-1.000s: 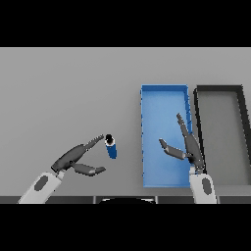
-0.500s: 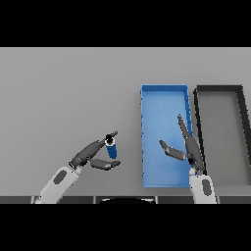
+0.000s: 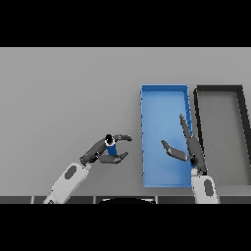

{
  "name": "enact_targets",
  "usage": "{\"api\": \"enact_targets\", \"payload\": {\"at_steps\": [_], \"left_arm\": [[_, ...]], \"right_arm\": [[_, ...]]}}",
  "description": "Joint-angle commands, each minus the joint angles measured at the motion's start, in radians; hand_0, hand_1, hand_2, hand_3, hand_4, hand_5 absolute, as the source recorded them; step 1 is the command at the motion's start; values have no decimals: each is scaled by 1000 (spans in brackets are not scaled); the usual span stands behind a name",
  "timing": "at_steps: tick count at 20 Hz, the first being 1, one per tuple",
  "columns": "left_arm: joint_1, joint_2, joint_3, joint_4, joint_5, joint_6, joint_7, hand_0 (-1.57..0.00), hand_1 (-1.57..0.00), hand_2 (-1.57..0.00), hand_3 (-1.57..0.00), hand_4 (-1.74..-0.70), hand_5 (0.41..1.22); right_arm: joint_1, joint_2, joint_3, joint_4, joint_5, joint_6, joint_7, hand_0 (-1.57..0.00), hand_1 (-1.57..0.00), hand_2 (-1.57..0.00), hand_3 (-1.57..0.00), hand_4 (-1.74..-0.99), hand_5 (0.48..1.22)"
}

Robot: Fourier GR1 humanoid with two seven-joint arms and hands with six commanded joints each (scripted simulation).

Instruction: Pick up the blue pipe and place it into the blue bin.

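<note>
The blue pipe (image 3: 111, 147) stands on end on the grey table, left of the blue bin (image 3: 164, 93), its dark ring end facing up. My left hand (image 3: 99, 152) comes in from the lower left and is around the pipe, fingers curling past its far side and thumb below it. My right hand (image 3: 188, 147) is over the blue bin, fingers straight and thumb spread, holding nothing.
A black bin (image 3: 220, 93) stands right of the blue bin, with a narrow gap between them. The grey table (image 3: 63, 98) stretches to the left and back.
My left hand has moved right with its arm and closed around the pipe, which has stayed in about the same place. The right hand has barely moved.
</note>
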Motion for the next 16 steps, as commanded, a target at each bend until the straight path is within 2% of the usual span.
{"api": "enact_targets", "payload": {"at_steps": [1, 2, 4, 5, 7, 9, 11, 15, 16], "left_arm": [[4, -8, 0, 1, 15, -10, -2, -179, -411, -578, -590, -1301, 784], [16, -20, -1, 3, 17, -3, -15, -418, -642, -777, -777, -1383, 872], [15, -29, -8, 6, 1, 6, -22, -833, -976, -1063, -1015, -1505, 997], [22, -39, -20, -6, -4, 6, -21, -981, -1095, -1164, -1112, -1551, 1042], [35, -34, -32, -12, -4, 11, -46, -1193, -1266, -1311, -1258, -1617, 1106], [26, -30, -41, -18, -29, 31, -36, -1329, -1376, -1404, -1370, -1561, 1148], [41, -33, -51, -27, -55, 45, -69, -1416, -1446, -1464, -1443, -1525, 1174], [34, -66, -45, -89, -56, 55, -98, -1508, -1520, -1527, -1518, -1488, 1202], [37, -68, -41, -112, -47, 47, -127, -1520, -1530, -1536, -1529, -1485, 1206]], "right_arm": [[-1, 1, 3, 2, 7, -3, 11, 1, 1, 1, 1, -1192, 560], [4, 6, 7, 3, 15, -9, 6, 1, 1, 1, 1, -1191, 561], [5, 0, 10, -13, 10, 0, 13, 1, 1, 1, 1, -1184, 562], [-6, 4, 7, 3, 17, -10, 27, 1, 1, 1, 1, -1182, 562], [0, 0, 5, 11, 21, -10, 7, 1, 1, 1, 1, -1178, 561], [-12, 6, 13, 21, 32, -14, 12, 1, 1, 1, 1, -1176, 559], [-6, -4, 1, 18, 17, -6, 6, 1, 1, 1, 1, -1174, 558], [-12, 0, 5, 15, 22, -11, 20, 1, 1, 1, 1, -1158, 552], [-5, 0, 6, 19, 25, -10, 15, 1, 1, 1, 1, -1154, 550]]}}
